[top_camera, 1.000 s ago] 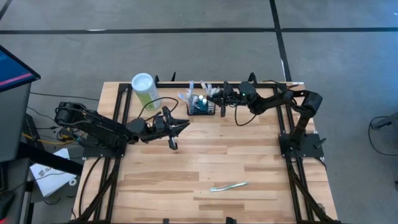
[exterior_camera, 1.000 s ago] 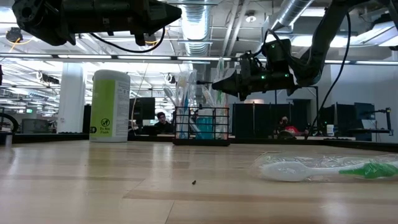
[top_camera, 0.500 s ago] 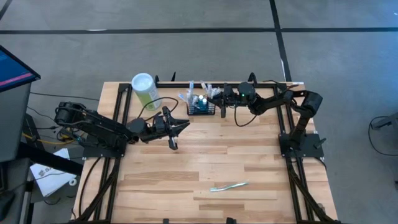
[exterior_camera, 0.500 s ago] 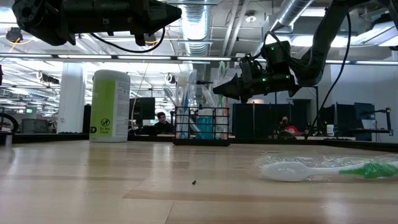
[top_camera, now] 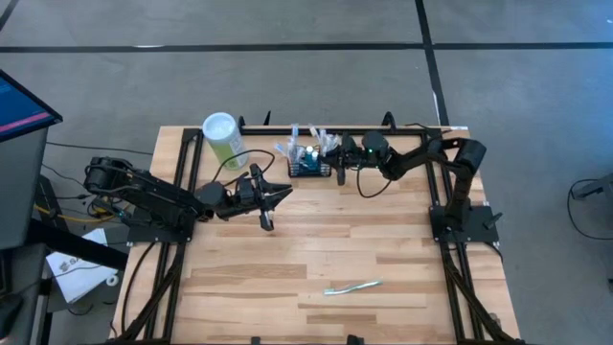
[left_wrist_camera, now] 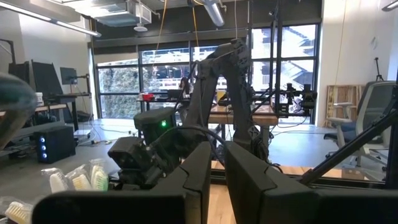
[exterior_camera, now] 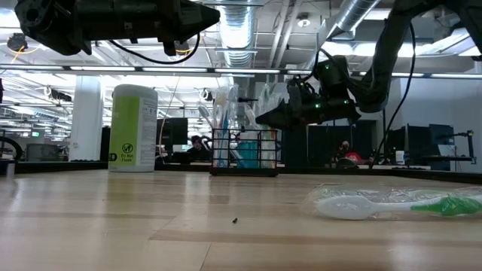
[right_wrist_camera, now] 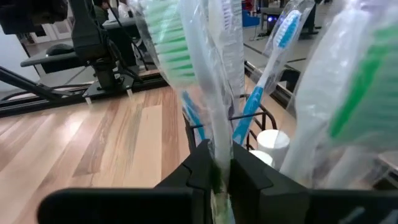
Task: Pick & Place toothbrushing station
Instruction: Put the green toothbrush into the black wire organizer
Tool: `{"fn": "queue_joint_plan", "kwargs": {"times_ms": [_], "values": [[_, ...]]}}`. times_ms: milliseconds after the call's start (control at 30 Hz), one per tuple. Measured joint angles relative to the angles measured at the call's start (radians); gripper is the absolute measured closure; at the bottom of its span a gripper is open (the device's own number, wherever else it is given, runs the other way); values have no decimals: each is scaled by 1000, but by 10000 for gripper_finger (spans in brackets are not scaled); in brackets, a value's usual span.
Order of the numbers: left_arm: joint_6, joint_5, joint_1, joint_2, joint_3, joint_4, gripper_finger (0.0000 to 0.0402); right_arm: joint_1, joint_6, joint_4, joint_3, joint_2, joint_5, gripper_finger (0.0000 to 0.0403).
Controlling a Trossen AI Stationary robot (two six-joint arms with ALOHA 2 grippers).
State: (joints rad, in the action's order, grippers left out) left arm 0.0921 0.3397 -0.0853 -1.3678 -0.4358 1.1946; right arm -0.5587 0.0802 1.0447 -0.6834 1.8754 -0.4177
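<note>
The black wire-mesh basket (top_camera: 309, 165) stands on its base near the table's far edge, with several wrapped toothbrushes upright in it; it also shows in the low view (exterior_camera: 243, 151). My right gripper (top_camera: 337, 158) is just to its right, above its rim, shut on a plastic-wrapped toothbrush with green bristles (right_wrist_camera: 171, 43). My left gripper (top_camera: 284, 193) is shut and empty, raised over the table's left middle, and shows in the left wrist view (left_wrist_camera: 216, 168). My right gripper pinches the wrapped toothbrush by its handle (right_wrist_camera: 219, 154) between its two fingers. The fingers lie about level and come from the table's right. The bristle end sticks up above the fingertips. The toothbrush is clear of the table; whether it touches the basket cannot be told.
A pale-green cylinder with a white lid (top_camera: 223, 139) stands at the far left, beside the basket. Another wrapped toothbrush with a green handle (top_camera: 352, 287) lies flat on the table near its front edge. Bare wood lies between it and the basket.
My right gripper has gone down a little, carrying the wrapped toothbrush with it and staying shut.
</note>
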Motion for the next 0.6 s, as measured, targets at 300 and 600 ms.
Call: {"fn": "queue_joint_plan", "kwargs": {"times_ms": [300,600], "values": [[0,0,0,0,0,-2,363,2,3,-2,-1,10,-1,385],[0,0,0,0,0,-2,363,21,2,-9,-1,10,-10,339]]}}
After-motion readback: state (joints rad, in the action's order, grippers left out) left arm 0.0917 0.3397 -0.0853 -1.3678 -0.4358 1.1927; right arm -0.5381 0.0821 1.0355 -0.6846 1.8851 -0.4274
